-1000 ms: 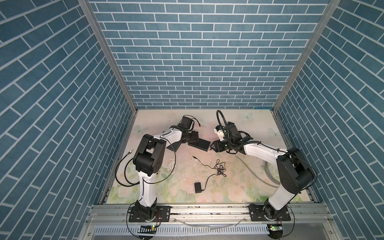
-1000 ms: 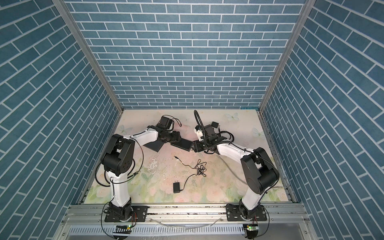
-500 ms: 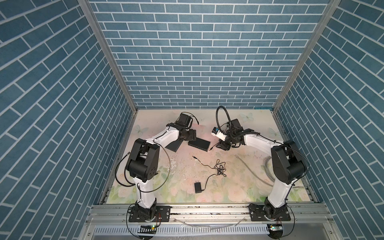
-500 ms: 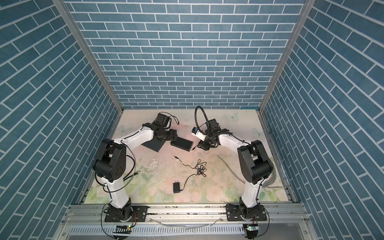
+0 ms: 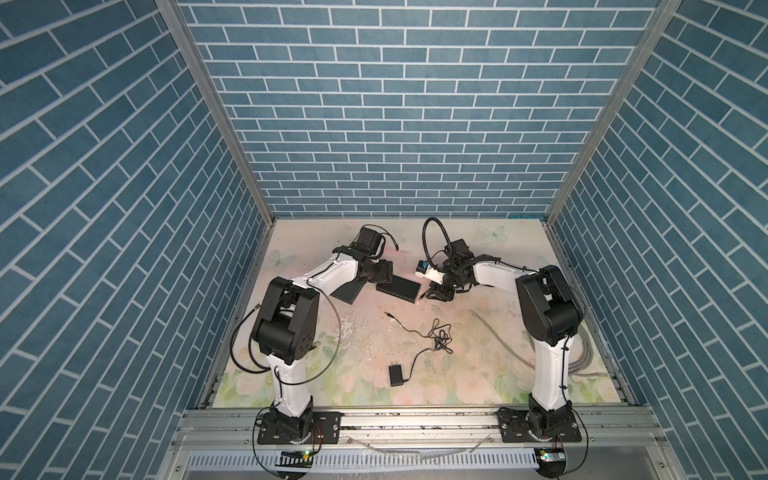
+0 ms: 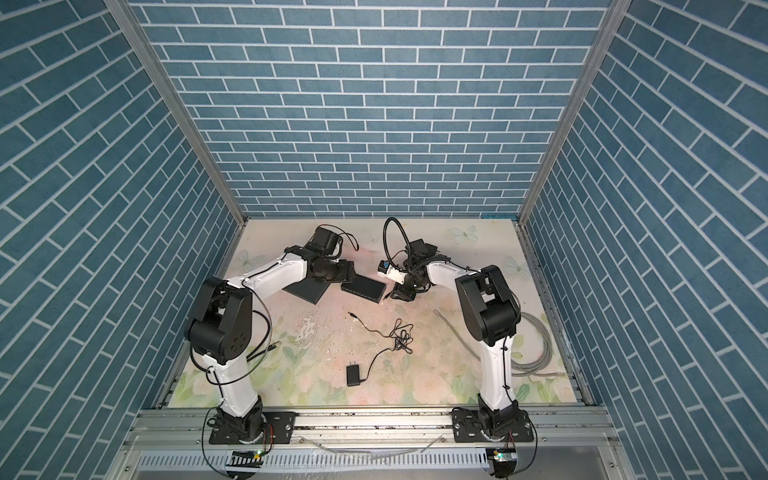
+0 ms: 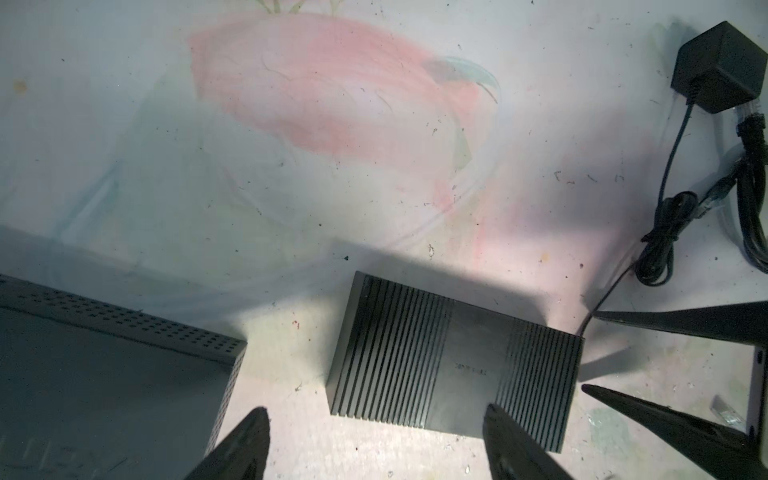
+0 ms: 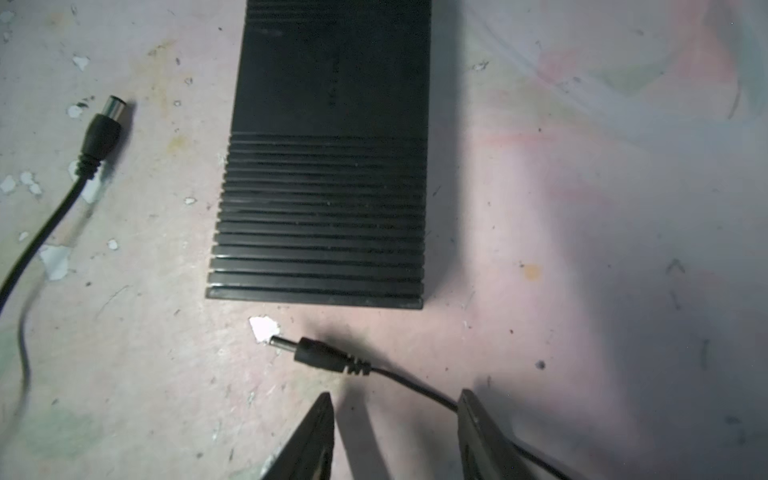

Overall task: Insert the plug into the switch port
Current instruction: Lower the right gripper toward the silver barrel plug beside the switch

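Note:
The switch (image 5: 398, 289) (image 8: 328, 187) is a black ribbed box lying flat mid-table; its port is hidden in every view. The plug (image 8: 316, 355) (image 5: 422, 295), a small black barrel plug on a thin cord, lies on the table just off the switch's right end. My right gripper (image 8: 397, 397) (image 5: 440, 293) hovers open right behind it. The cord crosses the gap and meets one fingertip (image 8: 467, 405). My left gripper (image 7: 374, 409) (image 5: 380, 272) is wide open and empty over the switch (image 7: 415, 353), one fingertip (image 7: 494, 415) above its ribbed top.
A dark perforated metal box (image 5: 347, 291) (image 7: 104, 365) lies left of the switch under my left forearm. In front are a black adapter (image 5: 397, 375), its tangled cord (image 5: 440, 336) and a thicker silver-tipped plug (image 8: 104, 124) (image 5: 389, 316). A grey cable (image 5: 498, 336) runs along the right side.
The right arm's elbow has swung in toward the middle while its gripper stayed beside the switch, jaws a little narrower. The left elbow has shifted slightly. The switch has not moved.

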Tool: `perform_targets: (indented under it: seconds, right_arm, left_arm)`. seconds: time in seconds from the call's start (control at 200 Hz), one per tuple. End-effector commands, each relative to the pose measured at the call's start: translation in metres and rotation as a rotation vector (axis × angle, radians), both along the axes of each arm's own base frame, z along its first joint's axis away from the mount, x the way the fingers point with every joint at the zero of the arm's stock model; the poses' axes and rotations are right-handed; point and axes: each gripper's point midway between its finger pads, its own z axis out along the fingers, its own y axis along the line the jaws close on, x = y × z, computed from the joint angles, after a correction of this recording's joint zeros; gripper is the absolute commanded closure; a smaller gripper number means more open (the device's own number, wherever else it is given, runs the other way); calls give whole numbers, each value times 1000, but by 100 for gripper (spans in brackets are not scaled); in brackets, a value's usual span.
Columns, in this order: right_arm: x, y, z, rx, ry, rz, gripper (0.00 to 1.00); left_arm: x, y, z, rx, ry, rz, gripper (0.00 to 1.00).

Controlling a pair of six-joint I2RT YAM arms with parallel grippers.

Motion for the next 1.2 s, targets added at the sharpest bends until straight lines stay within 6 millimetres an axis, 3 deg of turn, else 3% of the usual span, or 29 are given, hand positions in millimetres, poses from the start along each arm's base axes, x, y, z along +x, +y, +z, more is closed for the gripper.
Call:
perform_targets:
  seconds: [0.0, 0.12, 0.37, 0.51, 0.56, 0.625, 0.745, 0.9, 1.195]
  right_arm:
    - [-6, 4, -5, -12, 6, 74, 55]
    - [-13, 4, -3, -3, 11, 89, 63]
    - [-40, 5, 4, 18, 63, 134, 97]
    - [-45, 4, 14, 48, 51, 113, 100]
    - [-41, 4, 20, 59, 17, 99, 95]
    - [-31, 7, 31, 87, -44, 84, 78]
    - [-14, 14, 44, 123, -99, 77, 59]
    - [0, 23, 36, 130, -59, 92, 50]
    - [-3, 17, 5, 45, 18, 146, 45]
  left_arm:
    - [-8, 5, 10, 8, 4, -21, 18]
    - [-9, 5, 12, 10, 3, -32, 18]
    - [-6, 5, 7, 17, 29, -47, 18]
    - [-10, -11, 14, -7, 20, -123, 18]
    - [-10, -13, 17, -8, 18, -129, 18]
    - [-9, -13, 18, -13, 15, -122, 18]
    - [-10, -11, 19, -18, 15, -109, 18]
    - [-12, -8, 17, -18, 20, -101, 18]
    - [-12, 4, 18, -19, 25, -88, 18]
